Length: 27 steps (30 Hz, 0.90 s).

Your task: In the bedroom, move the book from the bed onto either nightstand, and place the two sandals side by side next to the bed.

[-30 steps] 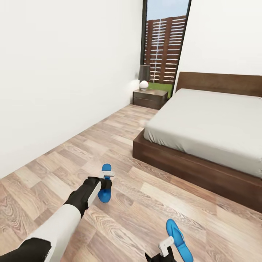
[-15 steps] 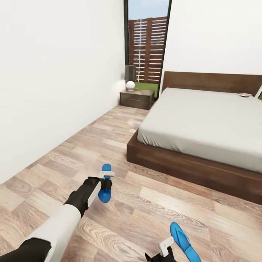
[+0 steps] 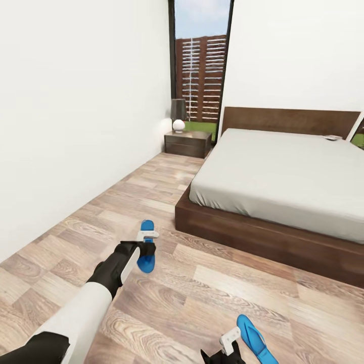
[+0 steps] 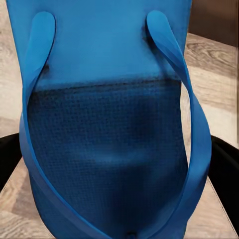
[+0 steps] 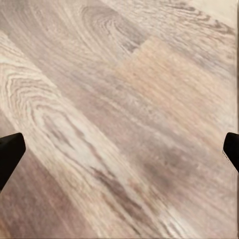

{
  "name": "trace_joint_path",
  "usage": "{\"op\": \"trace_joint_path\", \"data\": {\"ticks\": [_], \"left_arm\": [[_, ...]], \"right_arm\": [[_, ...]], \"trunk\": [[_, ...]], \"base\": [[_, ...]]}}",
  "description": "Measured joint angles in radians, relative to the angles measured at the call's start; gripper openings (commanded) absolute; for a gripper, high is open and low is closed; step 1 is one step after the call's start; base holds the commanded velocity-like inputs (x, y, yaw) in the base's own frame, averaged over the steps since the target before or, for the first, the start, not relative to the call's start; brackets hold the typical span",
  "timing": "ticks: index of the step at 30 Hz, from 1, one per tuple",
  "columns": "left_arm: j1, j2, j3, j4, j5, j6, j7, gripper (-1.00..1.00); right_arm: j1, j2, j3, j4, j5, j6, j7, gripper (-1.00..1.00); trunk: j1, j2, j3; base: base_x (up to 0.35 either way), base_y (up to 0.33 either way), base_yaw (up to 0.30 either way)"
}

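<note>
Wood-plank floor (image 3: 212, 283) bears bed (image 3: 283, 177), nightstand (image 3: 188, 143), one sandal (image 3: 255, 337).

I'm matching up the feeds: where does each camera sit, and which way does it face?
Head: up high, facing forward and down at the bed, the floor and both arms.
Left wrist: by the left gripper, facing its sandal; dark fingers at the edges.
Right wrist: facing floor; fingertips at the edges.
Head and left wrist share that sandal.

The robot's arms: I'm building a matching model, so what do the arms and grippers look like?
In the head view the left arm has a smooth white forearm shell, then a black wrist section with a white panel along it. The left gripper is black with a small white block at its tip. The right gripper has the same black base and white block. The right wrist view shows black fingers. No cables or markings show.
</note>
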Motion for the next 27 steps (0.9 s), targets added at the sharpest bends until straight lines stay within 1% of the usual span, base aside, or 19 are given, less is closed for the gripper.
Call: {"op": "trace_joint_path", "data": {"ticks": [5, 10, 11, 13, 16, 21, 24, 27], "left_arm": [[0.000, 0.000, 0.000, -0.029, 0.000, 0.000, -0.002, -1.00], [0.000, 0.001, -0.001, -0.057, 0.000, 0.007, -0.005, -1.00], [0.000, -0.002, -0.004, -0.061, 0.002, 0.004, -0.005, -1.00], [0.004, -0.004, -0.004, -0.059, 0.009, 0.004, -0.005, -1.00], [0.008, -0.004, -0.003, -0.060, 0.023, 0.003, -0.005, -1.00], [0.012, -0.004, -0.003, -0.054, 0.029, 0.002, -0.004, -1.00], [0.013, -0.005, -0.003, -0.058, 0.030, 0.003, -0.005, -1.00], [0.015, -0.005, -0.002, -0.045, 0.041, -0.001, -0.005, -1.00]], "right_arm": [[0.000, 0.000, 0.001, -0.007, 0.002, 0.002, -0.006, 1.00], [-0.001, 0.000, -0.002, -0.035, 0.002, 0.008, -0.008, 1.00], [-0.005, -0.007, -0.010, -0.111, -0.001, 0.026, -0.009, 1.00], [-0.009, -0.008, -0.012, -0.145, 0.000, 0.039, -0.017, 1.00], [-0.017, -0.008, -0.012, -0.154, -0.001, 0.043, -0.039, 1.00], [-0.024, -0.008, -0.019, -0.163, -0.001, 0.043, -0.075, 1.00], [-0.028, -0.003, -0.016, -0.169, 0.001, 0.038, -0.116, 1.00], [-0.029, -0.001, -0.014, -0.175, 0.002, 0.029, -0.132, 1.00]], "trunk": [[-0.002, 0.001, 0.019], [-0.004, 0.002, 0.039], [-0.005, 0.003, 0.043], [-0.005, 0.003, 0.043], [-0.005, 0.003, 0.043], [-0.005, 0.003, 0.043], [-0.005, 0.003, 0.043], [-0.005, 0.003, 0.043]], "base": [[0.000, 0.000, 0.000], [0.000, 0.000, 0.000], [0.000, 0.000, 0.000], [0.000, 0.000, 0.000], [0.000, 0.000, 0.000], [0.007, 0.000, 0.000], [0.170, 0.006, 0.000], [0.249, 0.117, 0.000]]}}
